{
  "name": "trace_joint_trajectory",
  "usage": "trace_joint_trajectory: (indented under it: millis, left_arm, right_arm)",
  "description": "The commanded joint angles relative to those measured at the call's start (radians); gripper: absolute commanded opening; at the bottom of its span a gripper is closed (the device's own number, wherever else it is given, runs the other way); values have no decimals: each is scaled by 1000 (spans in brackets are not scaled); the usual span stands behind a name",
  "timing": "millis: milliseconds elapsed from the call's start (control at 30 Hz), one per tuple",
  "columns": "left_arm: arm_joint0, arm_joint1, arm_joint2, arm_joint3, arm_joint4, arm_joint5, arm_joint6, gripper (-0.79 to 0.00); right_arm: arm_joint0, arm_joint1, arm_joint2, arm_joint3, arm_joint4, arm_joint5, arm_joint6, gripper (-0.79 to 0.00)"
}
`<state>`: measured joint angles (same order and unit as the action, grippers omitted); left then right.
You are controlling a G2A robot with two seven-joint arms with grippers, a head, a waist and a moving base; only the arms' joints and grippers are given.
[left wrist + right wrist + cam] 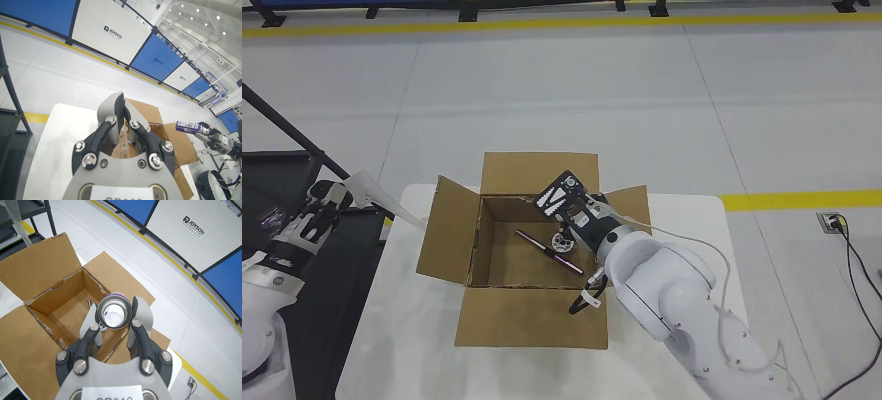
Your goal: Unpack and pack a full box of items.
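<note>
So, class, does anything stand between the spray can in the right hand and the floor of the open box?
Nothing bars the way: the box stands open, and the can, clamped in the right hand, hangs above it. On its floor lie a dark rod and a small round part.

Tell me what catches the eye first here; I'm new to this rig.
The right tool grips a purple spray can above the rim of the open cardboard box on the white table. Inside, a dark rod lies on the box floor, while the left tool, shut on a thin plastic strip, hangs beside the box.
</note>
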<state>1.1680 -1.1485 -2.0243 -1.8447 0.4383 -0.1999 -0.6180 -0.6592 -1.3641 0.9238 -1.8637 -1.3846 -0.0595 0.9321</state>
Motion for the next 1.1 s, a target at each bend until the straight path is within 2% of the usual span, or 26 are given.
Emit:
trace_joint_trajectory:
  millis: [0, 867, 900, 933, 967, 1067]
  left_arm:
    - [0, 0, 0, 0, 0, 0, 0, -785]
    - [0, 0, 0, 0, 0, 0, 0, -785]
    - [0, 0, 0, 0, 0, 0, 0, -733]
    - [0, 0, 0, 0, 0, 0, 0, -733]
    - [0, 0, 0, 0, 0, 0, 0, -785]
    - [0, 0, 0, 0, 0, 0, 0, -785]
  right_arm:
    - [0, 0, 0, 0, 0, 0, 0, -785]
    - [0, 0, 0, 0, 0, 0, 0, -785]
    - [-7, 0, 1, 1, -2, -2, -14, -234]
    - [-19, 1, 6, 5, -10, -3, -37, -770]
    - [-27, 1, 9, 14, -6, -7, -50, -785]
    - [-23, -3, 8, 51, 11, -25, -51, -785]
